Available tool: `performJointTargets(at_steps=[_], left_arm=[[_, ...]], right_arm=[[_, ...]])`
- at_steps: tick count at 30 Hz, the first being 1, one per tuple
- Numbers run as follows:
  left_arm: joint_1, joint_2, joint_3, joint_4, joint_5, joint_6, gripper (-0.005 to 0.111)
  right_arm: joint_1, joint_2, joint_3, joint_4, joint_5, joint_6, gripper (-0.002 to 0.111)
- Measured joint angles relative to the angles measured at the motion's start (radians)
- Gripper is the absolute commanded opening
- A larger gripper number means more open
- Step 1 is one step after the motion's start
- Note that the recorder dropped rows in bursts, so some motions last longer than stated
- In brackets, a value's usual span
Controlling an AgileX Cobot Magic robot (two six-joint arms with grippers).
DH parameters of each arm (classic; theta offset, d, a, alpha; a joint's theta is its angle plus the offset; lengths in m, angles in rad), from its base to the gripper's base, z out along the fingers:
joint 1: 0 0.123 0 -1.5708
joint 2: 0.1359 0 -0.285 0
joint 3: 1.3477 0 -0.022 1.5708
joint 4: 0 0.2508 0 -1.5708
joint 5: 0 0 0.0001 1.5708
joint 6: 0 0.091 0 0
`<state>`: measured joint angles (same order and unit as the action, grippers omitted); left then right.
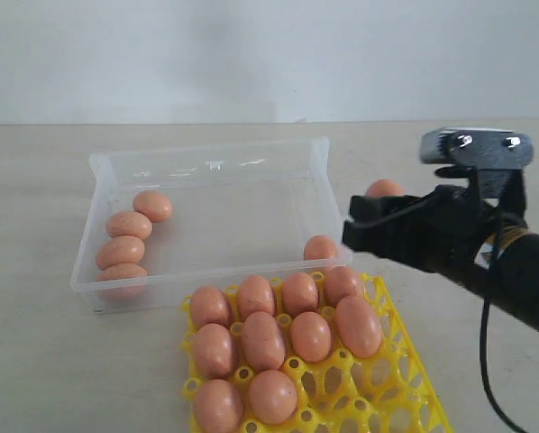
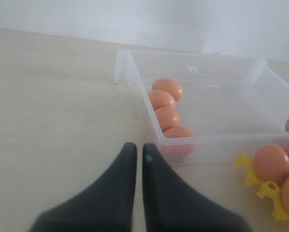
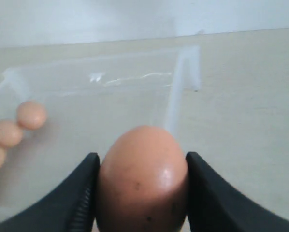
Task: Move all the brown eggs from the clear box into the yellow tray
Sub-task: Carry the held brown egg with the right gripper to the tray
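Note:
The clear box (image 1: pixel 206 158) sits mid-table with several brown eggs (image 1: pixel 129 224) lined along its left wall and one egg (image 1: pixel 321 246) in its near right corner. In front of it, the yellow tray (image 1: pixel 405 379) holds several eggs (image 1: pixel 263 341) in its left and back cups. My right gripper (image 1: pixel 369 212) hovers right of the box and above the tray's far right corner, shut on a brown egg (image 3: pixel 143 179) that peeks out behind the fingers (image 1: pixel 384 188). My left gripper (image 2: pixel 136 151) is shut and empty over bare table beside the box (image 2: pixel 222 140); the exterior view does not show it.
The tray's right and front cups (image 1: pixel 378 397) are open lattice with raised pegs. The box's flared rim (image 3: pixel 135 79) stands between the held egg and the eggs (image 3: pixel 31 114) at its far side. Bare table surrounds both containers.

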<state>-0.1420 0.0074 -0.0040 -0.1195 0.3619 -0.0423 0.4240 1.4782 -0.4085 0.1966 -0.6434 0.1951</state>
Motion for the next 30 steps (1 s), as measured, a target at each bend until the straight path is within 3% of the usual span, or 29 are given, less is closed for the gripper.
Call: performJointTargets(at_steps=[4,10,13,17,24,30], left_arm=[[0.0,0.0,0.0,0.0,0.0,0.0,0.004],[0.0,0.0,0.0,0.0,0.0,0.0,0.004],[0.0,0.0,0.0,0.0,0.0,0.0,0.004],[0.0,0.0,0.0,0.0,0.0,0.0,0.004],[0.0,0.0,0.0,0.0,0.0,0.0,0.004],[0.0,0.0,0.0,0.0,0.0,0.0,0.004]], right_arm=[[-0.095,0.0,0.0,-0.16,-0.043,0.263,0.0],[-0.115,0.0,0.0,-0.747,-0.256,0.617,0.0],[-0.115,0.0,0.002,-0.921,-0.284,0.685,0.0],[-0.115,0.0,0.043,-0.93,-0.284,0.68,0.0],[-0.117,-0.002,0.217,-0.705,-0.366,0.531,0.0],[-0.117,0.0,0.253,-0.868,-0.294,0.467,0.0]])
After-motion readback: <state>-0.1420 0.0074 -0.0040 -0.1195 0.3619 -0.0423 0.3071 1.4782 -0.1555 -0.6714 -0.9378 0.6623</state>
